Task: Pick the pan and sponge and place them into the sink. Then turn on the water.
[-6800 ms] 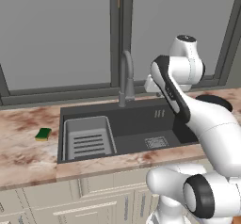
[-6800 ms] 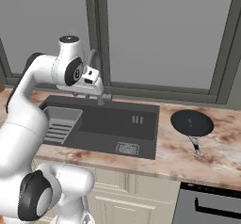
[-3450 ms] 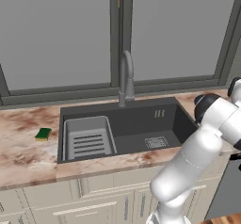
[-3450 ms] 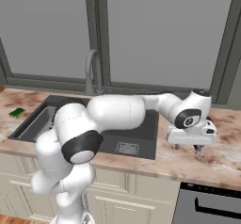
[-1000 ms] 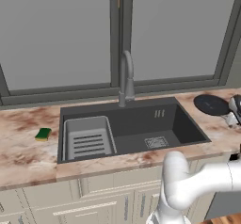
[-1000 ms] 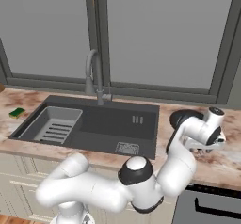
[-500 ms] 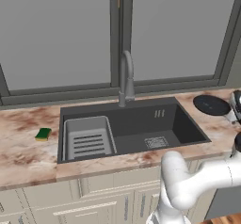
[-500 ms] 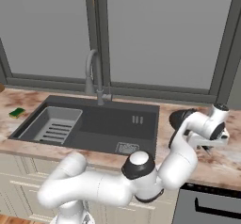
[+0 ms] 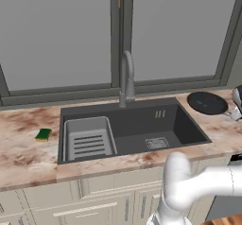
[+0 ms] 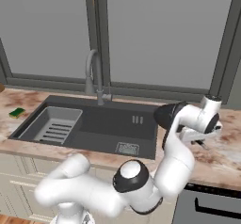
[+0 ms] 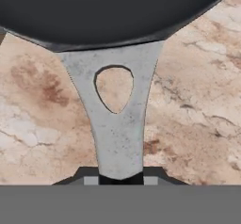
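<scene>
The round black pan is held just above the marble counter right of the sink, partly hidden by my arm in the right base view, pan. In the hand view the pan's grey handle with a teardrop hole runs down between the tips of my gripper, which is shut on its end. The gripper hangs low over the counter by the pan. The green sponge rests on the counter left of the sink; sponge. The faucet stands behind the basin, no water running.
A lighter grey ribbed rack fills the sink's left part, and a square drain grate sits right of it. The window wall rises right behind the counter. A dark appliance front lies below the counter at the right.
The hand has shifted slightly at the pan's handle over the last second. The pan has moved up and to the left with the hand; sponge and faucet stay where they were.
</scene>
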You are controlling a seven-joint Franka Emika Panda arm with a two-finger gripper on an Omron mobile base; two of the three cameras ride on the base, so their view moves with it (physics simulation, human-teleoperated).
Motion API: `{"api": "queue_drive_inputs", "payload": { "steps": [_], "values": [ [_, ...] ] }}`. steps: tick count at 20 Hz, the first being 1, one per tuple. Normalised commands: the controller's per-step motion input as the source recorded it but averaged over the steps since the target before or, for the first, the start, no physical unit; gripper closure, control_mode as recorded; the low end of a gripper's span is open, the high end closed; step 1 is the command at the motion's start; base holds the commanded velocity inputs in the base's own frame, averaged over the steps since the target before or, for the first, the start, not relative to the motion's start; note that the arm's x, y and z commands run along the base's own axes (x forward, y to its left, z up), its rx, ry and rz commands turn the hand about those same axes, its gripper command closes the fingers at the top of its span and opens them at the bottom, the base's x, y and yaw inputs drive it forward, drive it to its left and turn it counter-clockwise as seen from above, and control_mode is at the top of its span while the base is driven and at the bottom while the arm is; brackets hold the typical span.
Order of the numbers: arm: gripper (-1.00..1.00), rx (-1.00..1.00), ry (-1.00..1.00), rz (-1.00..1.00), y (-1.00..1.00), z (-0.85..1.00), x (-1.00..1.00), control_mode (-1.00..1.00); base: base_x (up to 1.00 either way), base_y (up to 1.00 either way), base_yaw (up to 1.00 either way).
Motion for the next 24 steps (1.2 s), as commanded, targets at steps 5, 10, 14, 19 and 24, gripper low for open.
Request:
{"api": "queue_drive_inputs", "payload": {
  "steps": [5,10,14,19,24],
  "values": [
    [1.00,-0.26,-0.12,0.36,0.97,0.05,-0.76,-1.00,0.00,0.00,0.00],
    [1.00,-0.23,-0.04,0.33,0.99,0.00,-0.43,-1.00,0.00,0.00,0.00],
    [1.00,-0.13,-0.03,0.27,0.88,0.07,0.05,-1.00,0.00,0.00,0.00],
    [1.00,0.00,0.01,0.27,0.18,0.01,0.50,-1.00,0.00,0.00,0.00],
    [1.00,0.00,0.06,0.27,0.01,0.00,0.77,-1.00,0.00,0.00,0.00]
  ]
}}
